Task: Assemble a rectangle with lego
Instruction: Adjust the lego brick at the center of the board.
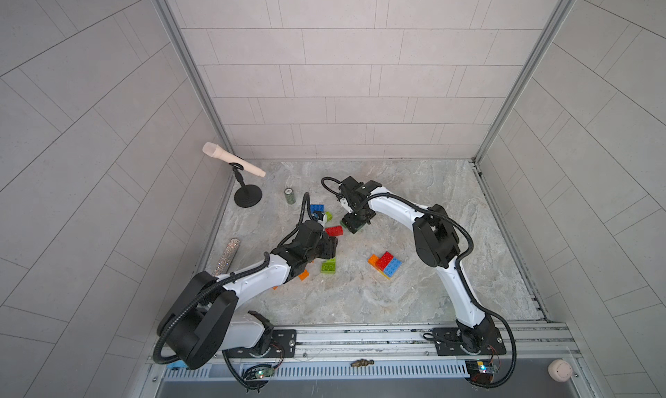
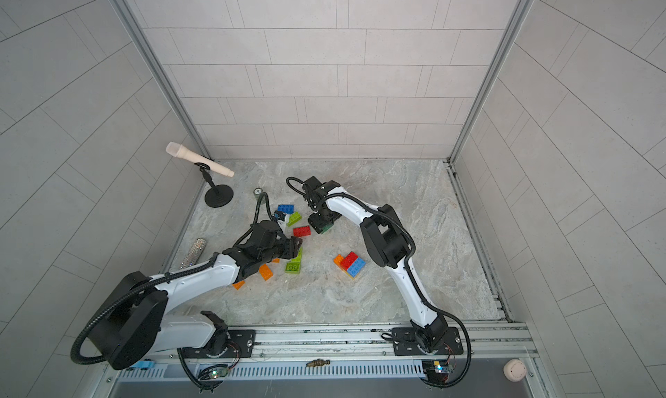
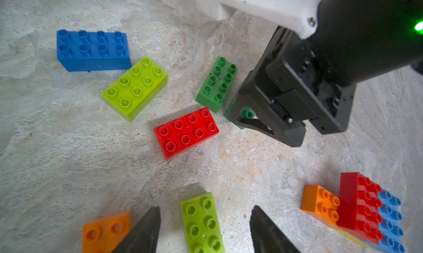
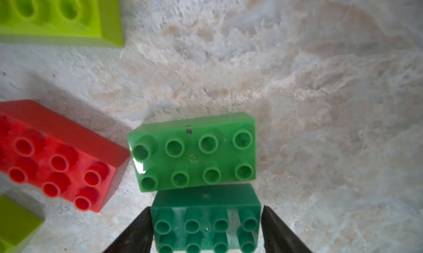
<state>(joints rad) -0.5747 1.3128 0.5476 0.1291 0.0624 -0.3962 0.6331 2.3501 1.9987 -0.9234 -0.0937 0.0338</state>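
Toward the far side of the table's middle, a dark green studded plastic brick [image 4: 206,222], studs up, clamped end to end between the two black fingers [image 4: 137,235] of the right gripper [image 4: 206,209]; resting or just lifted, not clear. In both top views nearly hidden under that gripper. Against its long side, a lighter green studded brick [image 4: 194,153], slightly askew. Just left of both, a red studded brick [image 1: 334,230], one corner just beside the lighter green one. Farther left and farther back, a lime studded brick [image 1: 327,217] and a blue studded brick [image 1: 317,208], close together.

Nearer and to the left, the left gripper [image 3: 206,208], its black fingers spread apart, holding nothing. Between them, touched by neither, a second lime brick [image 3: 202,224] lying flat. Left of that, an orange studded brick [image 3: 105,231].

Nearer and to the right, well apart from both grippers, a joined cluster [image 1: 385,264]: a second red brick [image 3: 357,206] on top, a second orange brick [image 3: 320,201] and a second blue brick [image 3: 389,217] at its sides, a yellow brick [image 3: 352,237] edge beneath.

Underneath everything, a grey marble-patterned tabletop [image 1: 414,295]. By the far left corner, a cream microphone on a black round stand [image 1: 234,164] and a small dark green cylinder [image 1: 289,197]. Along the left edge, a glittery silver tube [image 1: 227,257].
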